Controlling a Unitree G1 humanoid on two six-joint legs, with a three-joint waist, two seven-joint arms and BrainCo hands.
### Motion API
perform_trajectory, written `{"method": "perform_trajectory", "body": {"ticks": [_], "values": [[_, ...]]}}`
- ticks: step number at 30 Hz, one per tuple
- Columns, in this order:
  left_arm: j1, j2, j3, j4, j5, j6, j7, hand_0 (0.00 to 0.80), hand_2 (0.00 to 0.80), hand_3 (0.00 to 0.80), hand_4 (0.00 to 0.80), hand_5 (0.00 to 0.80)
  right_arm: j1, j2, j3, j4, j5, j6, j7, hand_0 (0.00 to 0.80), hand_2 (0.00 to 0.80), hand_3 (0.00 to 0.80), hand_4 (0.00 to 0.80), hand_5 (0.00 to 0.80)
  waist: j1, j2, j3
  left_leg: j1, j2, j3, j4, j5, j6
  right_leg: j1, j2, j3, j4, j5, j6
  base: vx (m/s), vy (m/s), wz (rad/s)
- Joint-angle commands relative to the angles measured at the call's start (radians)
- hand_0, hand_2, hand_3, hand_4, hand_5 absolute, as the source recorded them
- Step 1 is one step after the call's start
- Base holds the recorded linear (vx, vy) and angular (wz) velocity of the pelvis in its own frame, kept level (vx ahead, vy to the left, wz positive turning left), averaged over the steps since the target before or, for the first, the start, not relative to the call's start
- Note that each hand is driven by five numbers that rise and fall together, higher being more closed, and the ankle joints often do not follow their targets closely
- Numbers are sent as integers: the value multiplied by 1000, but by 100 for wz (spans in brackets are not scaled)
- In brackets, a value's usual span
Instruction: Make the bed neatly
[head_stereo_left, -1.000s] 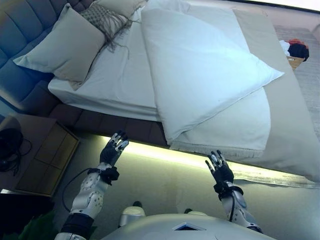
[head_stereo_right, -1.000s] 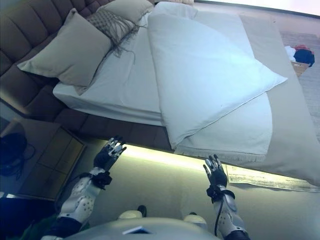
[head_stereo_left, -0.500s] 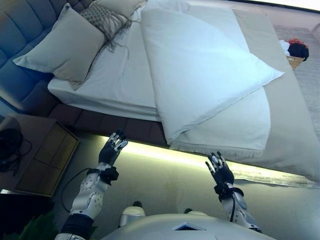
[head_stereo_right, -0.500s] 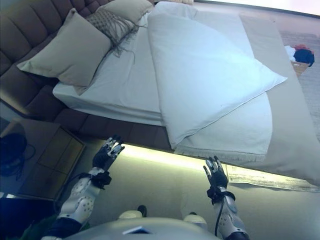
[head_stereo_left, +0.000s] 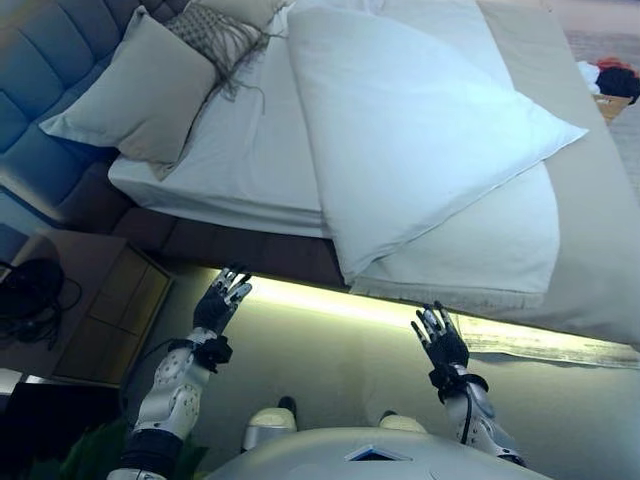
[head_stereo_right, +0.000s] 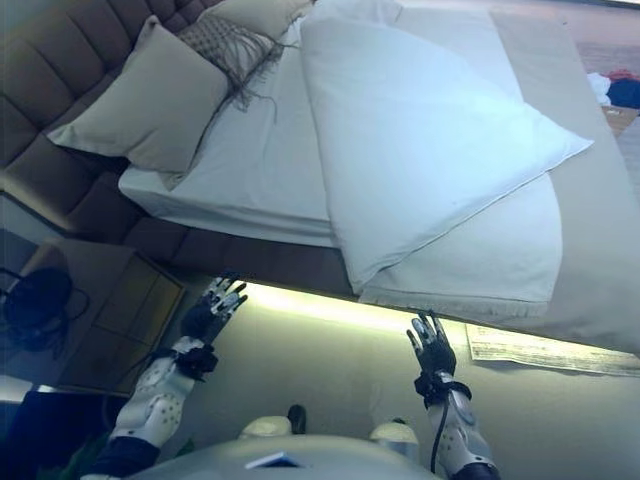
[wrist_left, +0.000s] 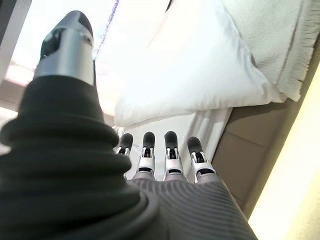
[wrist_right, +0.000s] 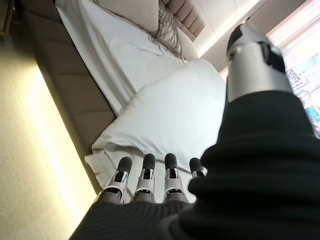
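Observation:
The bed (head_stereo_left: 240, 170) lies ahead with a white sheet. A white duvet (head_stereo_left: 420, 130) is folded back into a triangle across its middle, over a fringed cream blanket (head_stereo_left: 480, 250) and a beige cover (head_stereo_left: 590, 230). Pillows (head_stereo_left: 140, 90) and a fringed cushion (head_stereo_left: 215, 35) lie at the headboard end. My left hand (head_stereo_left: 222, 303) is open, raised before the bed's side near the nightstand. My right hand (head_stereo_left: 440, 340) is open, raised just below the blanket's fringed edge. Neither hand touches the bedding.
A wooden nightstand (head_stereo_left: 95, 310) with a dark object (head_stereo_left: 30, 300) on it stands at the left. The padded headboard (head_stereo_left: 40, 60) is at the upper left. A basket of clothes (head_stereo_left: 610, 85) sits beyond the bed. A lit strip (head_stereo_left: 330, 300) runs under the bed's edge.
The camera has shifted, so the bed shows a little to the right. Both hands stay raised and open in about the same places.

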Motion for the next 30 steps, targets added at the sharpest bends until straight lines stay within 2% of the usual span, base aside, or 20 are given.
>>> {"method": "perform_trajectory", "body": {"ticks": [1, 3, 5, 7, 10, 12, 14, 18, 20, 22, 24, 26, 28, 30], "values": [[-67, 35, -20, -36, 36, -11, -36, 0, 0, 0, 0, 0, -46, 21, 14, -73, 28, -75, 0, 0, 0, 0, 0, 0, 18, 7, -6, -58, -82, 13, 137, -81, 151, -169, -81, 113, 324, 215, -34, 84, 237, 16], [-72, 42, -29, -30, 34, -1, -32, 0, 0, 0, 0, 0, -33, 26, 20, -86, 37, -72, 1, 0, 0, 0, 0, 0, 7, 21, 1, -48, -97, 2, 139, -82, 160, -222, -73, 130, 435, 230, -42, 100, 190, 23], [-73, 48, -23, -31, 21, 4, -25, 0, 0, 0, 0, 0, -13, 24, 26, -102, 26, -60, 20, 0, 0, 0, 0, 0, -11, 27, 5, -37, -102, 11, 132, -90, 159, -276, -60, 129, 434, 252, -46, 124, 71, 11], [-66, 49, -20, -41, 4, 6, -4, 0, 0, 0, 0, 0, 1, 22, 26, -108, 6, -47, 30, 0, 0, 0, 0, 0, -27, 15, 12, -26, -108, 19, 136, -109, 146, -290, -44, 113, 317, 268, -33, 180, -70, -3], [-71, 51, -28, -37, -9, -15, 20, 0, 0, 0, 0, 0, -18, 13, 20, -81, 14, -44, 56, 0, 0, 0, 0, 0, -52, -26, 23, -11, -124, 17, 150, -164, 128, -313, -41, 108, 20, 335, 8, 236, -181, -13], [-71, 52, -22, -26, -11, -29, 7, 0, 0, 0, 0, 0, -38, 6, 14, -65, 9, -30, 53, 0, 0, 0, 0, 0, -62, -36, 28, -4, -119, 17, 154, -191, 123, -321, -30, 116, -138, 347, 21, 268, -172, -12], [-55, 53, -8, -28, -18, -32, -3, 0, 0, 0, 0, 0, -41, 6, 14, -53, -1, -17, 50, 0, 0, 0, 0, 0, -63, -40, 30, 7, -108, 18, 156, -212, 123, -325, -23, 113, -217, 376, 32, 306, -178, 4], [-17, 50, 17, -44, -20, -24, -11, 0, 0, 0, 0, 0, -1, 8, 8, -38, 0, -24, 81, 0, 0, 0, 0, 0, -63, -58, 29, 24, -79, 0, 174, -242, 122, -339, -25, 130, -219, 384, 36, 329, -244, 14], [23, 53, 29, -60, -6, -24, -29, 0, 0, 0, 0, 0, 20, 4, -6, -38, 7, -12, 92, 0, 0, 0, 0, 0, -56, -68, 23, 44, -48, -23, 186, -255, 104, -317, -28, 130, -206, 362, 43, 454, -394, 55], [52, 53, 40, -69, -3, -21, -33, 0, 0, 0, 0, 0, 23, -4, -5, -41, 6, 3, 79, 0, 0, 0, 0, 0, -47, -73, 10, 64, -12, -32, 194, -261, 77, -292, -13, 128, -195, 337, 50, 439, -421, 55], [75, 53, 51, -64, -18, -18, -34, 0, 0, 0, 0, 0, 25, -14, 6, -57, -1, 17, 51, 0, 0, 0, 0, 0, -46, -71, -1, 90, 34, -40, 194, -231, 51, -290, 8, 140, -144, 317, 44, 403, -413, 20], [99, 58, 66, -60, -38, -23, -61, 0, 0, 0, 0, 0, 30, -36, 13, -76, 17, 34, 61, 0, 0, 0, 0, 0, -48, -63, -12, 94, 88, -55, 219, -133, 17, -270, 52, 150, -101, 275, 19, 363, -395, 22], [122, 49, 57, -80, -44, -42, -67, 0, 0, 0, 0, 0, 36, -55, 4, -77, 10, 48, 70, 0, 0, 0, 0, 0, -47, -62, -21, 63, 113, -60, 276, -49, 2, -234, 94, 143, -100, 236, -21, 291, -352, 10], [130, 41, 44, -110, -44, -51, -50, 0, 0, 0, 0, 0, 31, -72, -8, -64, 9, 49, 76, 0, 0, 0, 0, 0, -44, -64, -22, 22, 116, -57, 344, -7, 2, -209, 116, 124, -95, 201, -55, 219, -306, -3]]}}
